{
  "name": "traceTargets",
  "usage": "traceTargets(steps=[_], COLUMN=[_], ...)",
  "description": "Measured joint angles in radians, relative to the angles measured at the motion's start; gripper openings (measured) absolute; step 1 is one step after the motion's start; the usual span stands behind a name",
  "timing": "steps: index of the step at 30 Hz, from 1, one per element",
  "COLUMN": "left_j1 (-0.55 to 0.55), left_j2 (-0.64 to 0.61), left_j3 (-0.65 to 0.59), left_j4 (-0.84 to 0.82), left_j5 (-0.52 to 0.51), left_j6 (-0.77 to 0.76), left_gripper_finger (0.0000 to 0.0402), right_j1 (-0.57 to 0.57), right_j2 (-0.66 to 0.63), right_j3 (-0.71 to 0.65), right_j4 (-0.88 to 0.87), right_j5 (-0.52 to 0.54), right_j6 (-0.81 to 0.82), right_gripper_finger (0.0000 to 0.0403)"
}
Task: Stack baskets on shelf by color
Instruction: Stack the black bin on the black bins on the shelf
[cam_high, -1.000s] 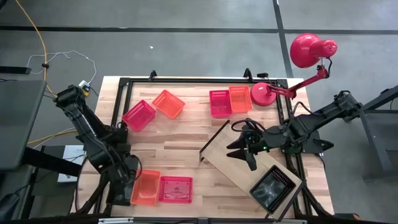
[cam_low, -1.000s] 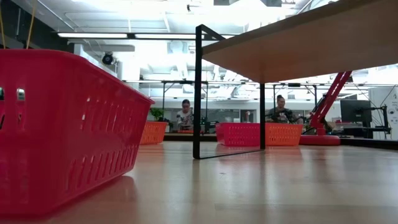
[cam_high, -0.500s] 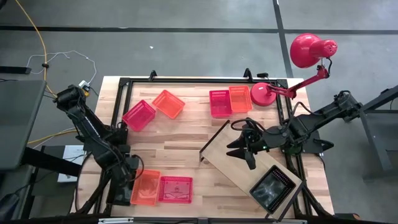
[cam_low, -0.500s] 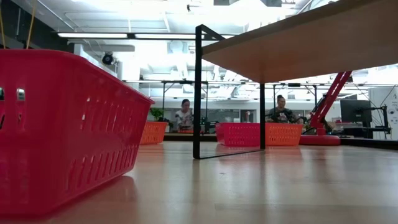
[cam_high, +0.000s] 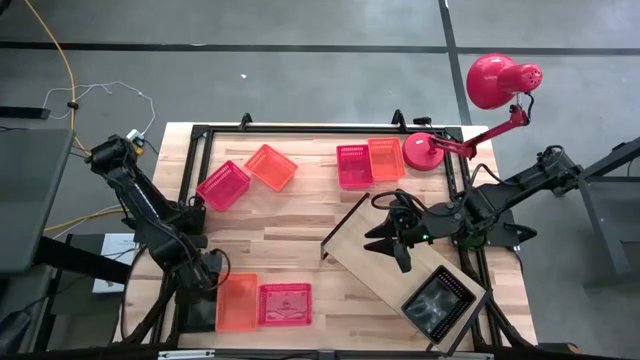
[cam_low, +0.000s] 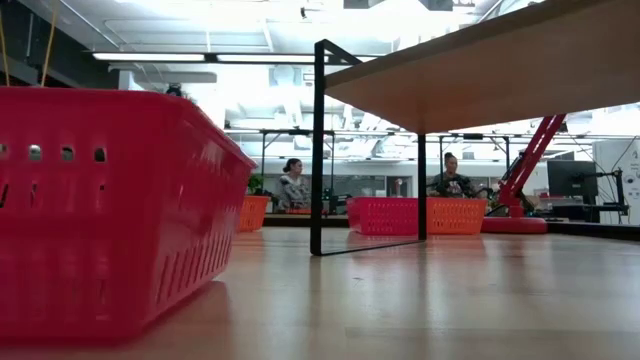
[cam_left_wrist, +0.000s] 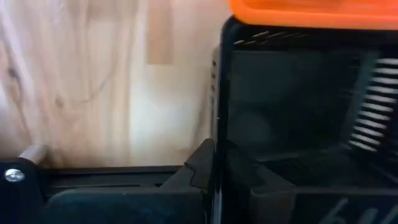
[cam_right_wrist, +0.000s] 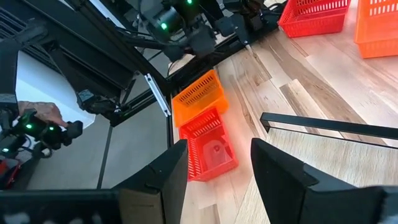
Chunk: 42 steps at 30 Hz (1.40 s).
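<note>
— At the desk's (cam_high: 300, 225) near-left corner, what's the left tool (cam_high: 213, 287) doing?
— Clenched on the black basket's (cam_high: 237, 302) rim, beside an orange basket (cam_high: 284, 304).
— The right tool (cam_high: 392, 240)?
— Released, over the shelf (cam_high: 385, 268).

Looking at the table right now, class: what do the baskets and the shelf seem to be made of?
The orange basket and the red basket beside it look like moulded plastic, with slotted mesh walls and a slight gloss. The shelf looks like pale, smooth wood, probably a sealed board, on a thin black bracket, likely metal.

Bright overhead light, ceiling glare, blurred close-ups
</note>
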Motion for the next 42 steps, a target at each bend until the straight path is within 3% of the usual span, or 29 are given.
traceTargets(steps=[6,13,21,25,31,38,42], left_j1=[0.0,0.01,0.133,0.216,0.349,0.515,0.6], left_j2=[-0.094,-0.172,-0.242,-0.243,-0.198,-0.032,0.083], left_j3=[0.086,0.139,0.182,0.295,0.514,0.734,0.801], left_j4=[-0.051,-0.3,-0.274,-0.274,-0.271,-0.247,-0.214], left_j5=[0.002,-0.027,-0.053,-0.146,-0.37,-0.63,-0.759], left_j6=[-0.008,-0.074,-0.061,0.001,0.13,0.235,0.249], left_gripper_finger=[0.0002,0.0001,0.0,0.0,0.0,0.0,0.0], right_j1=[0.0,0.0,0.0,0.0,0.0,0.0,0.009], right_j2=[0.0,0.0,0.0,0.0,-0.001,-0.001,0.006], right_j3=[0.0,0.0,0.0,0.001,0.001,0.019,0.09], right_j4=[0.0,-0.003,0.0,0.009,0.078,0.14,0.063], right_j5=[0.0,0.0,-0.04,-0.059,-0.07,-0.08,0.017], right_j6=[-0.008,-0.009,0.0,0.019,0.02,0.046,0.038], right_gripper_finger=[0.0161,0.0161,0.0161,0.0161,0.0161,0.016,0.0152])
